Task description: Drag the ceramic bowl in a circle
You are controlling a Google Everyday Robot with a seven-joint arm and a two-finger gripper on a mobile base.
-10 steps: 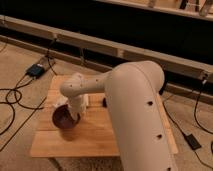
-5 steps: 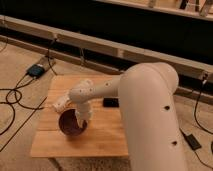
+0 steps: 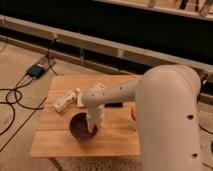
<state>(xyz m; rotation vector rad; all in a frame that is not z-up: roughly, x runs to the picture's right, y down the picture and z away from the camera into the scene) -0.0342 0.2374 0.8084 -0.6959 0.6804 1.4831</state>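
While dark cables [image 3: 14,97] trailed over the floor at the far left, a small dark box [image 3: 36,70] lay among them near the upper left. Right of the cables stood a wooden table [image 3: 55,142], its slats running left to right. On its left half, toward the back, lay a long pale object [image 3: 65,101], tilted so that its right end pointed away from the camera; what it was could not be told.

Nearer the front edge and left of the table's middle sat the bowl [image 3: 78,129], dark maroon, round and upright on the wood, well apart from the pale object. The end effector [image 3: 92,126] reached down into the bowl at its right side, touching or nearly touching the inner wall there. Whether it was clenched or released could not be told, as the wrist above hid its tip.

From the wrist, the white arm [image 3: 165,115] rose to the right and swelled into a large rounded housing that filled the lower right and covered the table's right part. Behind the forearm a flat dark thing [image 3: 114,105] lay on the wood. At the housing's left edge a bit of a white cup [image 3: 134,114] with something orange showed, mostly hidden.
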